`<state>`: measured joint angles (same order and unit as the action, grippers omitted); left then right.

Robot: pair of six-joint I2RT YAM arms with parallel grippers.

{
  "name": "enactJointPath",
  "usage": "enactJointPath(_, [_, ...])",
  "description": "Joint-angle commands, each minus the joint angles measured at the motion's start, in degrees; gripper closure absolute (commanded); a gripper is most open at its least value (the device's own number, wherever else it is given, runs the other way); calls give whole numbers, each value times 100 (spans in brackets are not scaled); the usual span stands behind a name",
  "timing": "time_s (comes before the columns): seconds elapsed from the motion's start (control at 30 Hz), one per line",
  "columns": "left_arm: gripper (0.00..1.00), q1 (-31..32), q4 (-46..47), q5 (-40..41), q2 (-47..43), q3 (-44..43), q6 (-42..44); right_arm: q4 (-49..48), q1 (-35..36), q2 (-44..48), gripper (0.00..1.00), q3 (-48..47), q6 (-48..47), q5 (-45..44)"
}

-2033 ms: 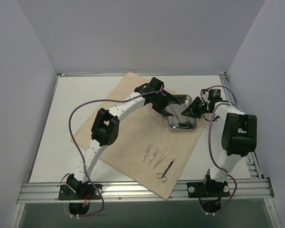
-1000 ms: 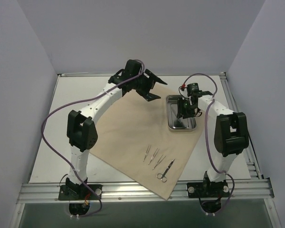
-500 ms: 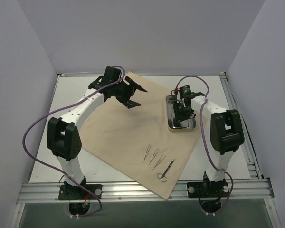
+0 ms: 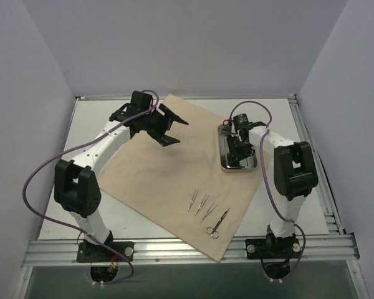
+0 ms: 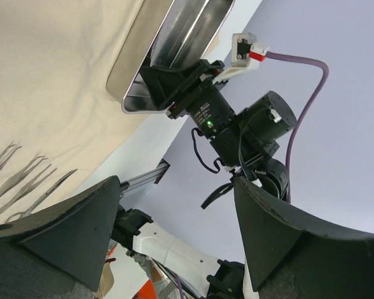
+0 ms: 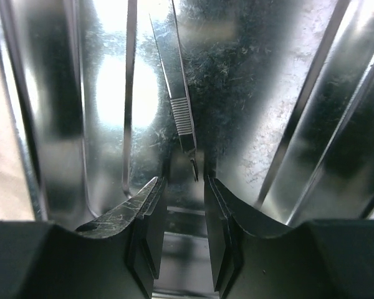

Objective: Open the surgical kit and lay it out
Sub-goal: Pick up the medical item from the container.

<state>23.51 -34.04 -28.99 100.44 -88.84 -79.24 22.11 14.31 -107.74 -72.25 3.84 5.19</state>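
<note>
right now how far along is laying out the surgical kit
Done: wrap sheet spread flat, three tweezers and scissors lined up on it. In hand: right gripper is down in the steel tray, jaws slightly apart around the tip of the last tweezers; left gripper hangs open above the sheet. Left: lift that piece out beside the others.

The wrap sheet [image 4: 156, 177] is tan, the steel tray [image 4: 248, 162] shiny silver, cables [image 5: 296, 57] purple.

Far end of tweezers [image 6: 182, 118] off-frame
</note>
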Motion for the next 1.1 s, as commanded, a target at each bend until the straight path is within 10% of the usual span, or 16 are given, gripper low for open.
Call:
enactJointPath(0.0, [17,-30,144,-142,-288,-37,40,162,28,-177,69,-202,-102,-168])
enactJointPath(1.07, [18,-127,196,-265,-411,7,-91,610,37,-897,94,-597,-137,-97])
